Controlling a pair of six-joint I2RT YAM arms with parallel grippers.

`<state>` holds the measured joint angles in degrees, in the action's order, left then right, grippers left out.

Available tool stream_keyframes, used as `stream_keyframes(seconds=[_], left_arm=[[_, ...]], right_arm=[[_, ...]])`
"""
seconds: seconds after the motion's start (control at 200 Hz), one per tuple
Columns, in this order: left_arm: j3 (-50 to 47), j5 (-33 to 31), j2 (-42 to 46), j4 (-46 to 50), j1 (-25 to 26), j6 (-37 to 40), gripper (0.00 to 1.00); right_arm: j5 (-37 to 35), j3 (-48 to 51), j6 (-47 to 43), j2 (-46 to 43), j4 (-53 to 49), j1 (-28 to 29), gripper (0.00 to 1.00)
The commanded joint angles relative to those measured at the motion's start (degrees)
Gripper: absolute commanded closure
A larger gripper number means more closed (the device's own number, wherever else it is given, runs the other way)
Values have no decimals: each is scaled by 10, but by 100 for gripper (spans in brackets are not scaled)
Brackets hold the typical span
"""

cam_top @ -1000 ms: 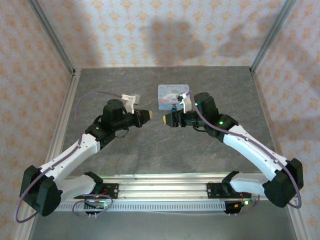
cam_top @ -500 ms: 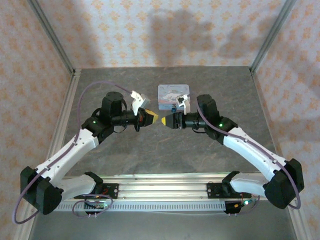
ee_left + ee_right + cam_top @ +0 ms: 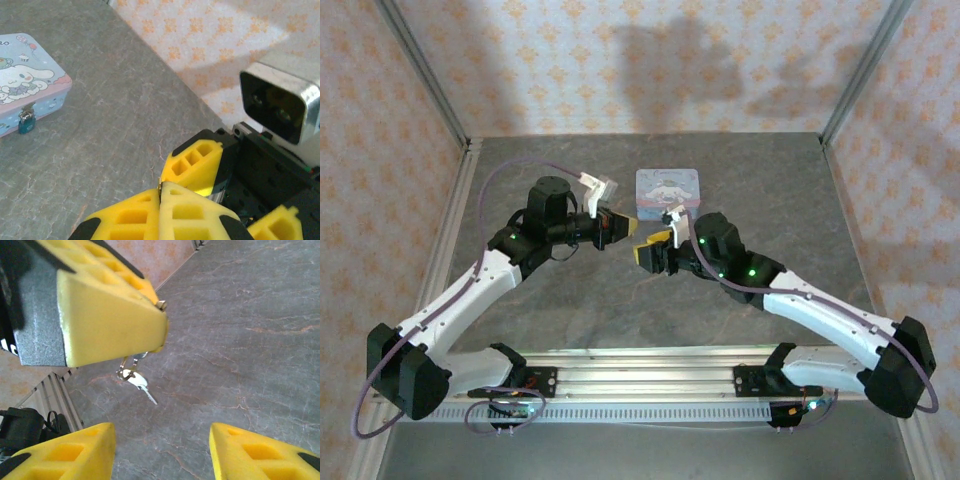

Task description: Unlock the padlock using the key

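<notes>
My left gripper (image 3: 161,186) is shut, and a small metal tip of the key (image 3: 161,304) pokes out between its yellow pads. A ring with a second small silver key (image 3: 137,382) dangles below those pads in the right wrist view. My right gripper (image 3: 162,432) stands open just under and in front of the left fingertips, with nothing between its fingers. In the top view the left gripper (image 3: 625,228) and the right gripper (image 3: 645,253) meet tip to tip above mid-table. The tiny teal padlock (image 3: 26,122) hangs on the front of the pale-blue tin (image 3: 30,80).
The cartoon-lid tin (image 3: 667,187) sits on the grey table just behind the two grippers. Both yellow fingers of the right gripper (image 3: 197,160) and its wrist camera (image 3: 280,107) crowd the left wrist view. Patterned walls and metal rails bound the table.
The left gripper has swung right toward the centre. The right gripper has moved left and nearer, from beside the tin to just under the left fingertips.
</notes>
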<state>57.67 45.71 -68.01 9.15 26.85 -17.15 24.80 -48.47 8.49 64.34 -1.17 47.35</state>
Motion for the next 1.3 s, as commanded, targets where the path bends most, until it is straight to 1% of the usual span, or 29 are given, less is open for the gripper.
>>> stream_keyframes(seconds=[0.0, 0.435, 0.455, 0.566, 0.616, 0.656, 0.746, 0.906, 1.046, 1.231, 1.296], left_arm=[[20, -15, 3, -27, -4, -34, 100], [13, -13, 12, -25, -3, -42, 100], [13, -13, 12, -26, -3, -43, 100], [12, -4, 15, -26, -3, -45, 100], [10, -1, 17, -25, -3, -44, 100], [10, 1, 19, -24, -3, -45, 100], [5, 13, 22, -27, -2, -50, 100], [-7, 33, 27, -36, 0, -61, 100], [-23, 37, 37, -47, 0, -74, 100], [-39, 43, 49, -87, 0, -121, 77], [-39, 47, 52, -93, 0, -131, 73]], right_arm=[[-19, -26, -27, 13, 24, 11, 47], [-14, -61, -31, 32, 34, 20, 46], [-13, -63, -31, 45, 34, 20, 46], [-13, -74, -29, 60, 34, 20, 49], [-16, -75, -28, 64, 37, 20, 53], [-20, -76, -28, 68, 40, 20, 58], [-29, -73, -26, 72, 51, 20, 72], [-50, -51, -25, 67, 77, 20, 100], [-56, -34, -33, 60, 88, 20, 100], [-48, -24, -54, 59, 80, 20, 100], [-44, -23, -61, 60, 78, 20, 100]])
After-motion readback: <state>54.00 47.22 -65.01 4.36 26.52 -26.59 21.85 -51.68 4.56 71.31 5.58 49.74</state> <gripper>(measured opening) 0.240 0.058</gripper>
